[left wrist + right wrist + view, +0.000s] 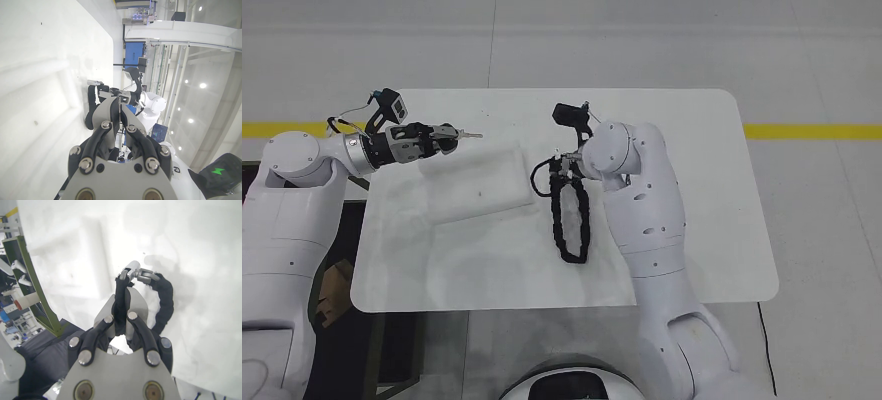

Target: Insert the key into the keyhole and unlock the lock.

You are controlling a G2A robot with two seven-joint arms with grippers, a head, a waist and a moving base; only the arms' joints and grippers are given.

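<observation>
Top view has the left pincer [448, 137] over the 10 o'clock part of the bench [692, 200], clenched on the bow of the key [470, 134]. The blade sticks out past the fingertips toward 3 o'clock. Held like that, the blade is bare and aimed across at the lock, which I take to be so it can be run straight in.

The lock [570, 222], a loop in a black sleeve, is held over the middle of the bench. Most of it trails toward 6 o'clock above the surface, while the right pincer [562, 172] grips its 12 o'clock end. From the right wrist view, that pincer is clamped on the sleeve just behind the metal head [132, 268], so the head juts beyond the fingertips. It looks a sensible hold, steadying the head while leaving it open to the key. I can't tell whether the keyhole faces the key.

A white pad [477, 182] lies on the bench between the two arms, at about 5 o'clock from the key's tip.

Key and lock are well apart, so insertion has not begun. Next, the gap must be closed and the blade lined up with the head. The limp sleeve might let the head swing.
</observation>
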